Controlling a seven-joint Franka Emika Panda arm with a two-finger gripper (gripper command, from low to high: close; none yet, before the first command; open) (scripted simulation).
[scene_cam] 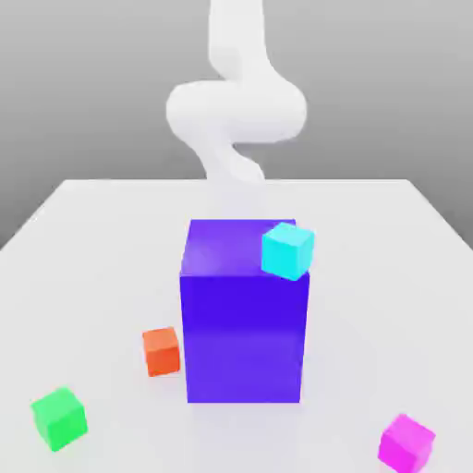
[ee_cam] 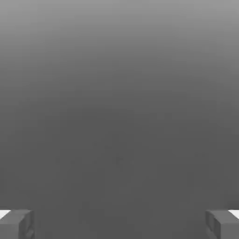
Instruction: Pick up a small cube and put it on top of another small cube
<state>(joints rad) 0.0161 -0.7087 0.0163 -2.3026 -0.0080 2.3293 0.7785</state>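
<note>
The small magenta-pink cube (scene_cam: 406, 442) lies on the white table (scene_cam: 83, 240) near its front edge, at the exterior view's right. A cyan cube (scene_cam: 287, 249) sits at the upper right corner of the tall blue-violet block (scene_cam: 243, 323). An orange-red cube (scene_cam: 162, 351) rests just left of that block, and a green cube (scene_cam: 59, 418) lies at the front left. The white arm (scene_cam: 236, 111) rises behind the block. In the hand view my gripper (ee_cam: 119, 225) is open. Its grey fingertips (ee_cam: 16, 224) stand far apart, with only plain grey background between them.
The tall blue-violet block stands in the middle of the table, between the arm and the cubes at the front. Bare table surface stretches to both sides of it and behind it.
</note>
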